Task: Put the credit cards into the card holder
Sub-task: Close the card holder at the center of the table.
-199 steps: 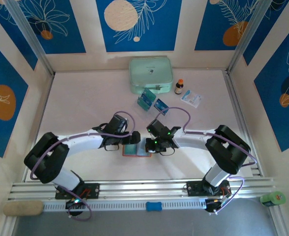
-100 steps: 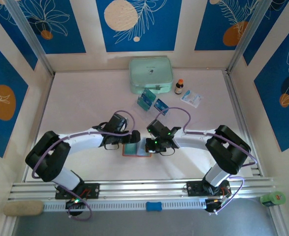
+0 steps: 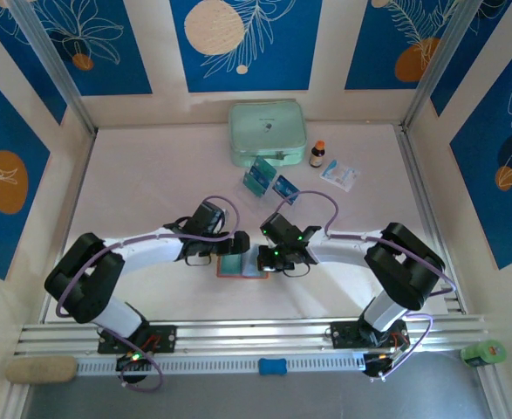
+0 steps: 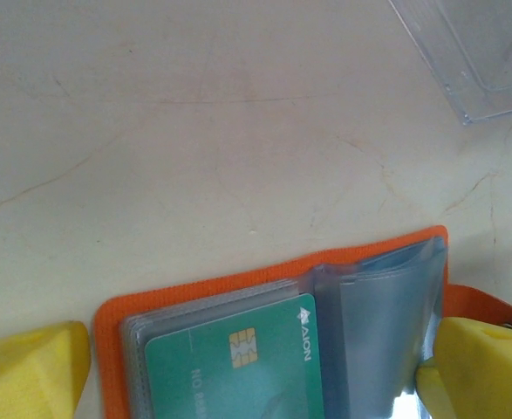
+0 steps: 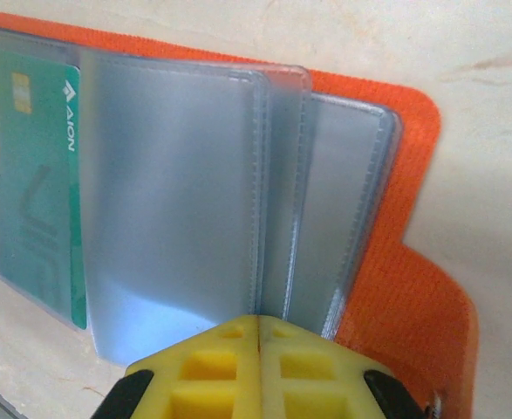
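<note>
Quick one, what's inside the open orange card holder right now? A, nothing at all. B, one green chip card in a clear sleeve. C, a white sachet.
B: a green chip card marked AION sits under clear plastic inside the card holder.

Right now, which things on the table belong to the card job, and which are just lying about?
Job:
- card holder, lying open
- green card, already in a sleeve
- two blue cards, standing further back

Lying about:
- clear rack
- mint case
- bottle
- sachet
</note>
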Motion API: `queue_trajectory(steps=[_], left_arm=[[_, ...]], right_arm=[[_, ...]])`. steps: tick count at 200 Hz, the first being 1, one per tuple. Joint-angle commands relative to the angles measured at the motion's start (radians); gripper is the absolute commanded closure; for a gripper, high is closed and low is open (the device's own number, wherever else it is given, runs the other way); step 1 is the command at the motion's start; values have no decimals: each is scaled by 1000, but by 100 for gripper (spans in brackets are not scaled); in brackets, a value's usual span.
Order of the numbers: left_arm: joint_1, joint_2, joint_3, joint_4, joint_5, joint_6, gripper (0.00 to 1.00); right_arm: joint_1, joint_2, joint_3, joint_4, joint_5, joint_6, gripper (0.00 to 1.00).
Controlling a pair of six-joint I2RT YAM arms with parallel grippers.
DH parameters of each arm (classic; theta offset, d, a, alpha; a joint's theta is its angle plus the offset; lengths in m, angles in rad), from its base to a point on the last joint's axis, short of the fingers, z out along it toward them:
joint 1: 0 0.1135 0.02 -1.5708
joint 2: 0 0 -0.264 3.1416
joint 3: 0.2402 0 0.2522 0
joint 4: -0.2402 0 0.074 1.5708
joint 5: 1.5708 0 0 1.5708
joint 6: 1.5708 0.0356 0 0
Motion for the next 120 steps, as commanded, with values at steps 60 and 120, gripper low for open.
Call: queue_trajectory(steps=[60, 120], left_arm=[[-23, -68, -21, 137, 122, -76, 0], [-23, -124, -85, 342, 171, -198, 0]], right_arm=[[14, 43, -55, -91, 43, 8, 100], [14, 30, -27, -115, 43, -5, 100]])
